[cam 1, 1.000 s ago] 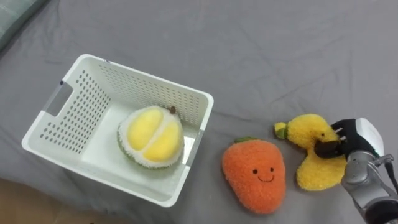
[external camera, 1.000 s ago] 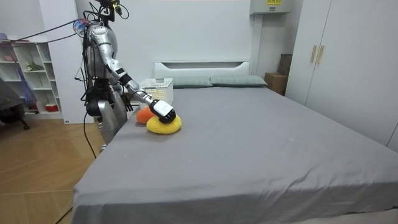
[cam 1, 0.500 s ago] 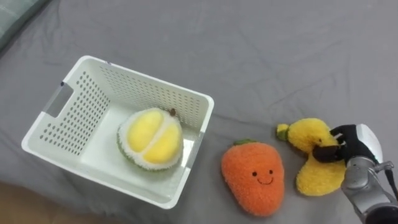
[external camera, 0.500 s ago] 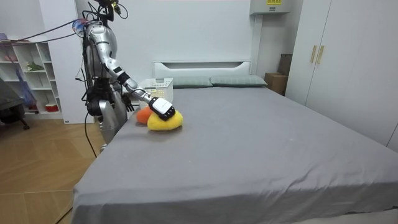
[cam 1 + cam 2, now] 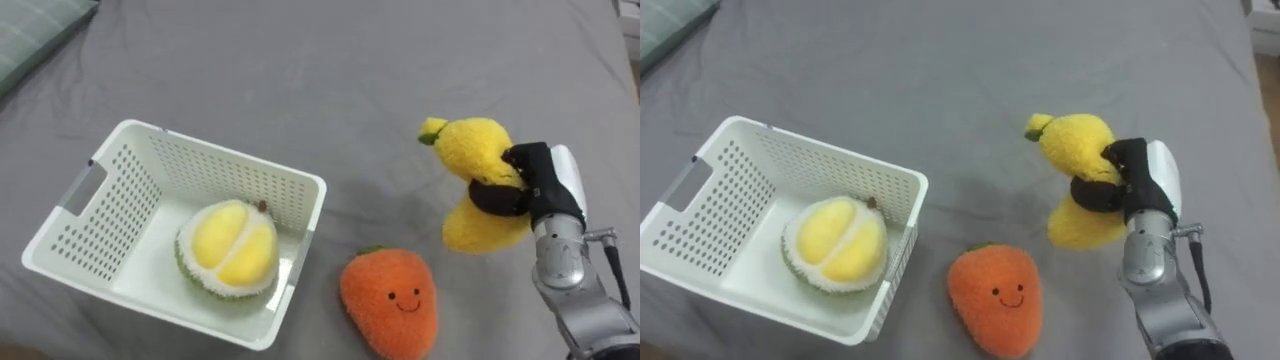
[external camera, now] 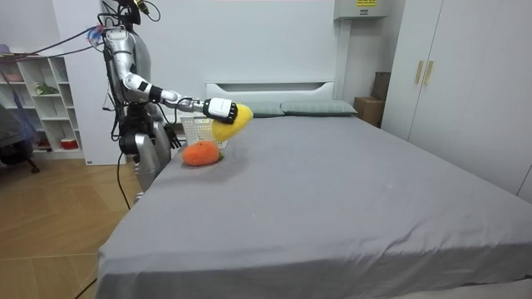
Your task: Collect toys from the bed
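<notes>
While the robot is standing at the side of the bed (image 5: 300, 70), near the headboard end, its right hand (image 5: 540, 185) is holding a yellow banana toy (image 5: 468, 150) up in the air above the grey cover. Its dark fingers are curling tightly round the toy's middle and squeezing it in.

The banana's long axis is running from its stalk at the upper left of the eye views, on the far side from the robot, down to its blunt ends on the near side. The stalk is pointing away and a little toward the basket (image 5: 225, 165) side.

Three toys are showing in all, one of each kind. The banana is hanging in the hand. One orange carrot (image 5: 388, 300) is lying face up on the cover just beside the basket's right wall, with its green top pointing away from the robot. One durian (image 5: 228, 248) is sitting inside the single white basket, toward its right wall.
</notes>
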Controlling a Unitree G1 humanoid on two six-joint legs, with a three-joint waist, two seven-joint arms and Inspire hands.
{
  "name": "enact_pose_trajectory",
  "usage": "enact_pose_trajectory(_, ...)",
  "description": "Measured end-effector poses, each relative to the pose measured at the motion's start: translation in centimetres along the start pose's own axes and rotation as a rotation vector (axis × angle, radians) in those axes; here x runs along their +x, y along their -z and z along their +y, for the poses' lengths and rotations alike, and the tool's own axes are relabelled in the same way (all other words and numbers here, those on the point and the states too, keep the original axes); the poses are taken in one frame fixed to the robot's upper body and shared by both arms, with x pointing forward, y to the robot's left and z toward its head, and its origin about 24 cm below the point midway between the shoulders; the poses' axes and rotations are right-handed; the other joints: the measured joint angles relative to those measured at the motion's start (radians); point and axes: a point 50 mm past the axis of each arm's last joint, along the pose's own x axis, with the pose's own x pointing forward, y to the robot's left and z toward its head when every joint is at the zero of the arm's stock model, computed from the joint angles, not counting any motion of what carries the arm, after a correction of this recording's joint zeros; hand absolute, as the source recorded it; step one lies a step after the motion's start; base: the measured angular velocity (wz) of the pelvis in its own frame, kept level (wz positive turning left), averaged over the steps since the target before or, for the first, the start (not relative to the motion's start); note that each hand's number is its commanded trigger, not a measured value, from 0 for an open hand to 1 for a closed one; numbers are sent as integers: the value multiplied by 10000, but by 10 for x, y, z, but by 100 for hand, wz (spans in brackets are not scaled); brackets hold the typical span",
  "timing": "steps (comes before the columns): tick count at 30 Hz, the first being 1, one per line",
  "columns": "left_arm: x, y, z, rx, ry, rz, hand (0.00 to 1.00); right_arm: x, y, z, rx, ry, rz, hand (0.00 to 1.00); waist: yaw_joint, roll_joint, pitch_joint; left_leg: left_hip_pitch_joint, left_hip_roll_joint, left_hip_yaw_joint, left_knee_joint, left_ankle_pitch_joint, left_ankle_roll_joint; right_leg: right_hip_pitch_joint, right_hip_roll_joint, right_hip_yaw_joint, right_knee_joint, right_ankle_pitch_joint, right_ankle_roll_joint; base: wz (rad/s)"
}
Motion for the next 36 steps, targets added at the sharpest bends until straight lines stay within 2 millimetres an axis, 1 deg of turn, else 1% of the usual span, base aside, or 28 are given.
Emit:
enact_pose_trajectory(2,-2,2,1,10,-13,-51,0,0,-10,-1,143,-27,-406,100,-5,38,-23,47,1,2,12,3,-3,48,4,1,-1,0,0,-2)
enact_pose_trajectory(5,-3,5,1,-93,-40,-52,0,-5,-22,-2,405,-41,-993,100,26,96,-58,184,7,-1,2,1,-9,189,12,-4,-4,-5,5,0)
enact_pose_trajectory(8,-5,12,3,-143,-101,99,0,-6,-34,-1,698,-41,-1452,100,-1,133,-59,372,6,-2,-12,-3,-13,382,14,2,-21,-8,10,0)
enact_pose_trajectory(11,-6,15,4,-143,-177,193,0,-8,-46,0,964,-55,-1882,100,8,115,-64,443,-2,-42,-10,-5,-16,499,14,-29,-63,-8,11,2)
enact_pose_trajectory(14,-7,20,5,22,-207,287,0,-10,-60,-1,1136,-317,-2460,100,26,95,-56,528,-7,-59,-11,-11,-23,621,15,-61,-131,-9,12,1)
enact_pose_trajectory(15,-7,21,5,38,-226,317,0,-11,-68,-2,1211,-421,-2786,100,26,71,-42,528,-4,-71,-9,-10,-25,629,20,-72,-140,-9,12,0)
enact_pose_trajectory(17,-7,23,5,-92,-265,433,0,-13,-78,-3,1303,-570,-3200,100,63,35,-23,585,-3,-91,-11,-12,-29,689,28,-73,-145,-8,12,2)
enact_pose_trajectory(18,-8,25,5,-146,-266,515,0,-15,-82,-3,1318,-614,-3372,100,70,21,-8,661,-6,-118,-17,-21,-34,783,28,-108,-160,-9,12,6)
enact_pose_trajectory(20,-8,26,3,-56,-234,543,0,-16,-88,-5,1340,-612,-3622,100,86,-26,-5,675,-16,-182,-18,-27,-34,820,26,-152,-157,-9,12,8)
enact_pose_trajectory(21,-8,26,3,73,-225,523,0,-18,-93,-6,1386,-598,-3807,100,180,-69,25,662,-17,-192,-19,-28,-35,804,29,-133,-158,-9,13,0)
enact_pose_trajectory(22,-8,26,2,138,-217,526,0,-18,-94,-6,1409,-594,-3885,100,226,-82,32,659,-17,-192,-18,-32,-38,792,32,-114,-158,-9,12,-4)
enact_pose_trajectory(27,-8,26,-2,602,-136,629,0,-21,-102,-3,1366,-915,-4204,100,585,-126,35,646,-19,-233,-32,-44,-42,772,41,-127,-161,-9,12,1)
enact_pose_trajectory(33,-7,30,-1,1463,-150,968,0,-24,-113,8,1063,-1108,-4291,100,849,-147,21,621,-20,-325,-30,-43,-45,781,51,-152,-159,-10,14,5)
enact_pose_trajectory(36,-7,31,1,1525,-216,1103,0,-24,-118,9,1148,-1125,-4368,100,944,-170,13,617,-26,-338,-27,-43,-44,789,47,-121,-158,-10,14,0)
